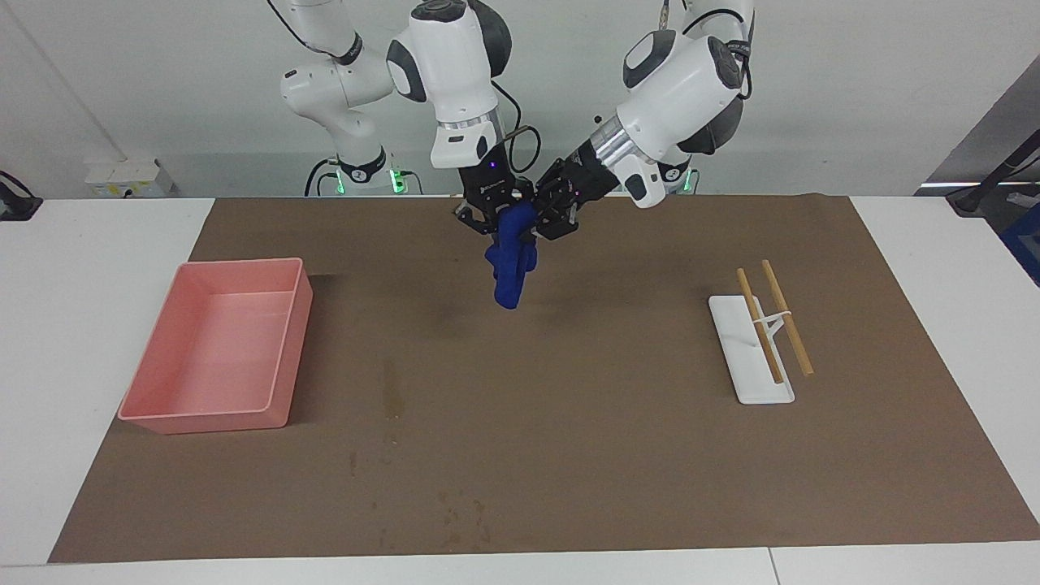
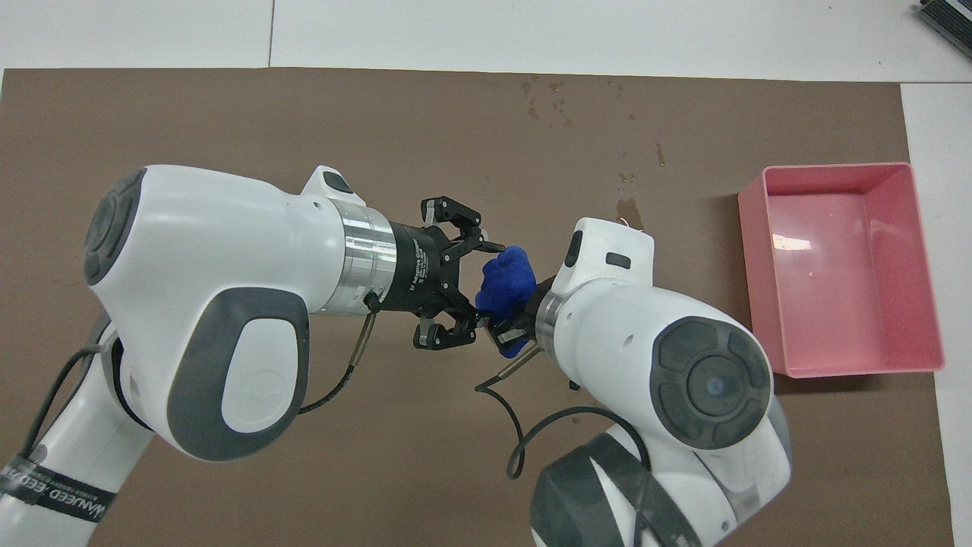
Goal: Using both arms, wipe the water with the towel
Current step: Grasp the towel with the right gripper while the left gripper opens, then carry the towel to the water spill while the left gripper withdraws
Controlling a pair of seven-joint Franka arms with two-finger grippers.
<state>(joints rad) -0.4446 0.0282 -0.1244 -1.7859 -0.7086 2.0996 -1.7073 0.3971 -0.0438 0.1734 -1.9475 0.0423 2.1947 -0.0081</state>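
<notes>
Both arms raised over the middle of the brown mat [image 1: 617, 455], toward the robots' end of the table [image 1: 97, 244], claws close together in the air.

Right claw [image 1: 490, 224] points down. It is clenched on the top of the towel [image 1: 509, 262], a deep-blue cloth that hangs from it as a narrow, lumpy bundle, clear of the mat. In the overhead view the right claw [image 2: 510, 331] is mostly hidden by its own wrist; the towel [image 2: 507, 282] bulges out next to it.

Left claw [image 1: 552, 218] comes in slantwise, just beside the towel's upper end. In the overhead view the left claw [image 2: 477, 295] has its fingers [image 2: 469, 245] spread wide, one on each side of the cloth's edge. Released: fingertips apart, not pinching the towel. Whether a finger grazes the cloth, cannot tell.

The water [image 1: 394, 390]: a faint dark streak on the mat, farther from the robots than the hanging towel and toward the right arm's end. Towel well apart from it. Smaller dark specks [image 1: 463, 520] lie scattered farther out again. In the overhead view the streak [image 2: 627, 209] shows partly, next to the right arm's wrist housing.

Pink bin [image 1: 219, 349] sits at the right arm's end of the mat, near the streak. White tray [image 1: 735, 345] with two wooden sticks [image 1: 786, 317] lying across it sits toward the left arm's end.
</notes>
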